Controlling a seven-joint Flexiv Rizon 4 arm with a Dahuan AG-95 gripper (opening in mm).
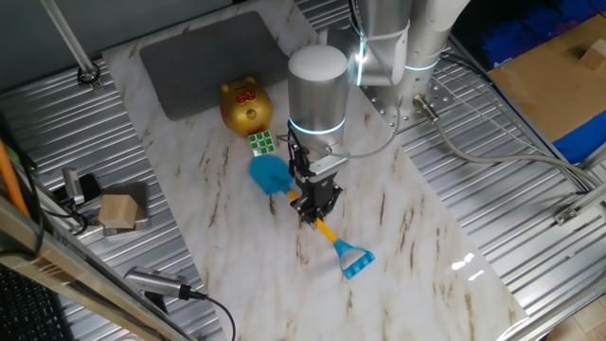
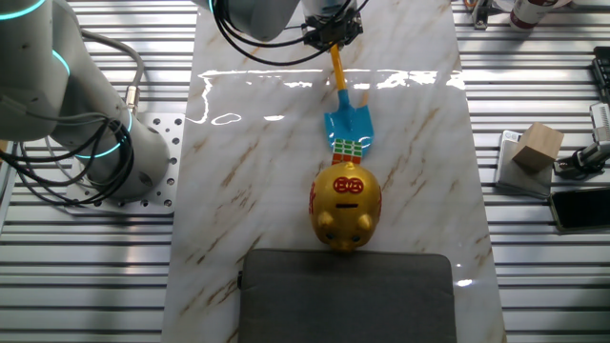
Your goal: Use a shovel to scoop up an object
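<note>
The shovel has a light-blue blade (image 1: 270,174), a thin yellow shaft (image 1: 326,229) and a blue end loop (image 1: 356,260). My gripper (image 1: 312,204) is shut around the middle of the shaft. The blade tip sits at the small puzzle cube (image 1: 262,143), which rests against the golden pig bank (image 1: 245,106). In the other fixed view the blade (image 2: 349,121) touches the cube (image 2: 349,148), which lies between the blade and the pig (image 2: 347,203). The gripper (image 2: 333,34) holds the shaft (image 2: 337,71) at the top edge.
A grey pad (image 1: 213,59) lies behind the pig on the marble board (image 1: 417,246). A tan wooden block (image 1: 119,211) sits on the left metal surface among cables. The robot base (image 2: 86,105) stands beside the board. Cardboard and blue bins are at the far right.
</note>
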